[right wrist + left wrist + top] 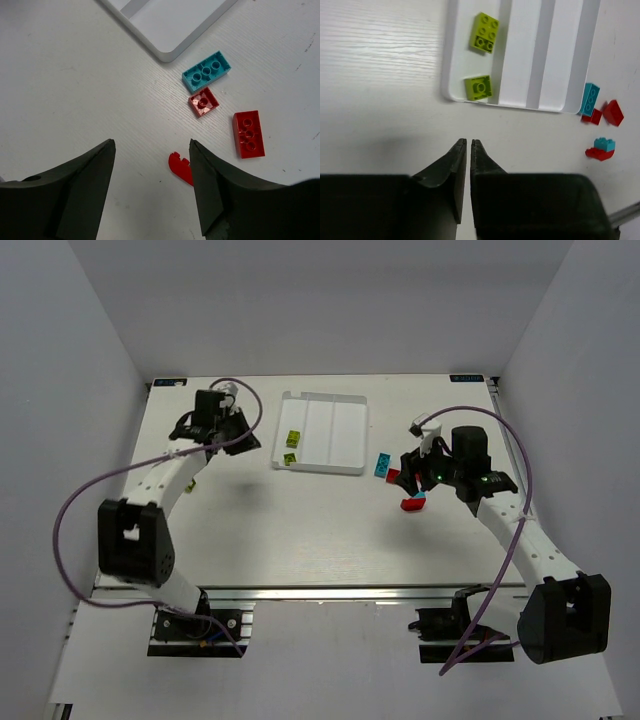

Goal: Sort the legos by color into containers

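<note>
The white tray (340,430) lies at the table's back middle. Two yellow-green legos (485,32) (478,87) rest in its leftmost compartment; the other two compartments (560,55) show bare. Right of the tray lie a cyan brick (206,71), a small red brick (203,101) and a longer red brick (248,133). A rounded red piece (181,167) is half hidden behind my right finger, with a cyan brick on it (604,144). My right gripper (151,142) hovers open over bare table just left of it. My left gripper (468,142) is shut and empty, short of the tray's near left corner.
White walls enclose the table on three sides. Purple cables (75,500) (510,440) loop off both arms. A small yellow-green speck (189,483) shows beside the left forearm. The aluminium rail (330,592) runs along the near edge.
</note>
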{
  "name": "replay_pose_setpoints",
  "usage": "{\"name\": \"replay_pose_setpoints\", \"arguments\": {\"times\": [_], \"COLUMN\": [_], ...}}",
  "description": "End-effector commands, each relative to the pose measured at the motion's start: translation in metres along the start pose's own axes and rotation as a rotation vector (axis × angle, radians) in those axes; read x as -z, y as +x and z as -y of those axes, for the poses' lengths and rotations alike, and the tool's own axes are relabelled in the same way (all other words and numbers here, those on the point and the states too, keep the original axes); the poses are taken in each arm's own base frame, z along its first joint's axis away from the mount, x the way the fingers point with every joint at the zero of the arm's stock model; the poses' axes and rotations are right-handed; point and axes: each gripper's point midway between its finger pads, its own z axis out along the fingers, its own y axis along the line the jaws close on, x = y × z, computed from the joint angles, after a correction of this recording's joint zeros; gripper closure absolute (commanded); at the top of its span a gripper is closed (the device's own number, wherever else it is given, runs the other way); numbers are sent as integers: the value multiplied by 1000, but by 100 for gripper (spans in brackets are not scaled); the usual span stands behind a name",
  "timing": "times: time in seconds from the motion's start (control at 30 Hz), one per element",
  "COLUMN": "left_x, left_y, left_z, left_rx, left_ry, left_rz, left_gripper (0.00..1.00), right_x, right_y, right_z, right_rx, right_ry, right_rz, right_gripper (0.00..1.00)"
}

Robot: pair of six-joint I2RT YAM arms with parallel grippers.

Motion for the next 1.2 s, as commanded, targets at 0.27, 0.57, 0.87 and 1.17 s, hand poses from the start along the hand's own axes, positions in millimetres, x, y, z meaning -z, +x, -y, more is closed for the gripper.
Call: {"name": "replay_pose_setpoints", "arguments": {"times": [0.27, 0.57, 0.87, 1.17], "left_x": [85, 102, 55, 31], "left_y": [42, 68, 53, 24], "left_z": [-110, -176, -207, -227], "left_rx": [255, 405, 484, 501], "left_ry": [-522, -812, -807, -835], "left_rz": [80, 43, 6, 17], "left_gripper": [2, 3, 8, 10], "right_x": [6, 6, 10, 12], "right_y": [-5, -4, -7, -6], "right_z": [-9, -9, -9, -7], "right_rx": [53, 49, 52, 45], "right_ry": [-66, -74, -68, -68], "right_rz": [14, 11, 28, 30], "right_gripper": [21, 21, 21, 21]}}
